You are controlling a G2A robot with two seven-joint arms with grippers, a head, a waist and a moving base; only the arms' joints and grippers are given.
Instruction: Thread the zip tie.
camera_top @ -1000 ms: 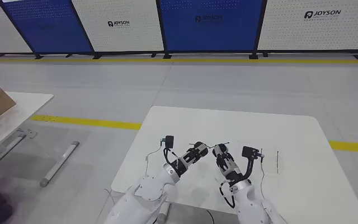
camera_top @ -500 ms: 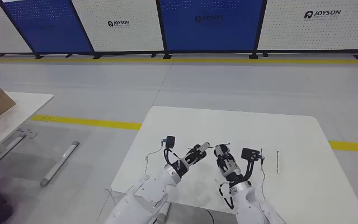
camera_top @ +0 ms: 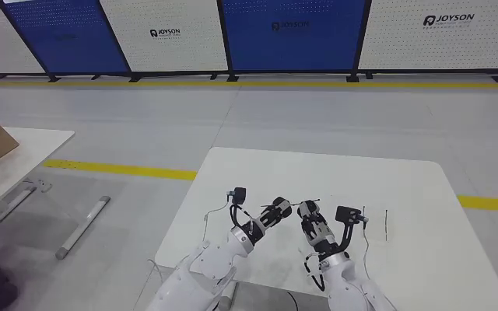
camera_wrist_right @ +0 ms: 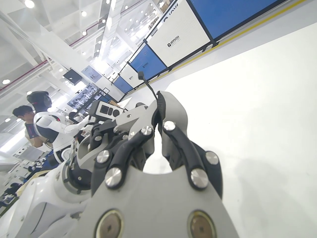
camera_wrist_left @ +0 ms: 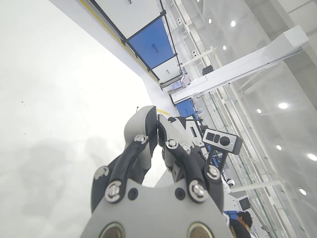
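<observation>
Both grippers hover close together over the near part of the white table point(camera_top: 389, 179). The right gripper point(camera_wrist_right: 159, 94) is shut on a thin black zip tie point(camera_wrist_right: 148, 84); the tie's square head sticks out past the fingertips. From above, the zip tie point(camera_top: 294, 203) is a thin dark line bridging the right gripper point(camera_top: 308, 208) and the left gripper point(camera_top: 278, 207). The left gripper point(camera_wrist_left: 157, 118) is nearly shut, its pads almost together; a tiny black tip point(camera_wrist_left: 137, 106) pokes out beside it. The strap between its pads is hidden.
A second black zip tie point(camera_top: 386, 221) lies on the table to the right of the arms. The table's front edge runs under both arms. Another table point(camera_top: 35, 148) and a white bar point(camera_top: 82, 227) on the floor are off to the left.
The left gripper has edged a little toward the right gripper. The right gripper has barely moved. The right stays shut; the left is just closing again.
</observation>
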